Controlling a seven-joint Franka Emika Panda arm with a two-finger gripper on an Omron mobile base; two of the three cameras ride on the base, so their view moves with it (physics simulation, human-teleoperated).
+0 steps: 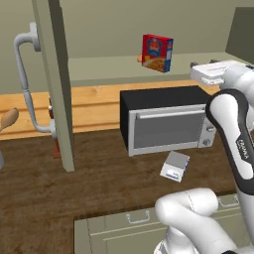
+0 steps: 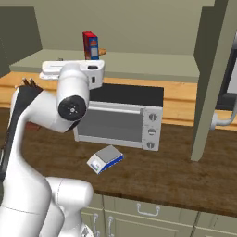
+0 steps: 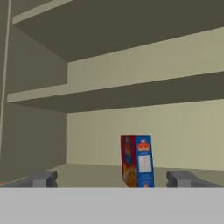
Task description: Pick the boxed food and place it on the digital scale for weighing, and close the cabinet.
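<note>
Inside the open cabinet (image 3: 131, 122) it was mostly bare olive shelves, with a small tan-brown item behind the boxed food (image 3: 137, 161), which stood upright on the lowest one, straight ahead of the claw (image 3: 111, 178) and a bit right of centre between the tips. The claw was spread wide with nothing in it, both fingers (image 3: 41, 178) well short of the box.

Risk-wise, the box was tall and narrow, so a finger clipping its edge on the way in would probably tip it over or shove it deeper onto the shelf. The digital scale (image 1: 174, 165) sat far below the claw on the wooden counter (image 1: 99, 183), in front of the toaster oven (image 1: 166, 120), and it's a small target, so a sloppy drop could miss it.

The box had some printed panel, but nothing was readable. The arm (image 1: 241, 149) had "FRANKA" on it.
</note>
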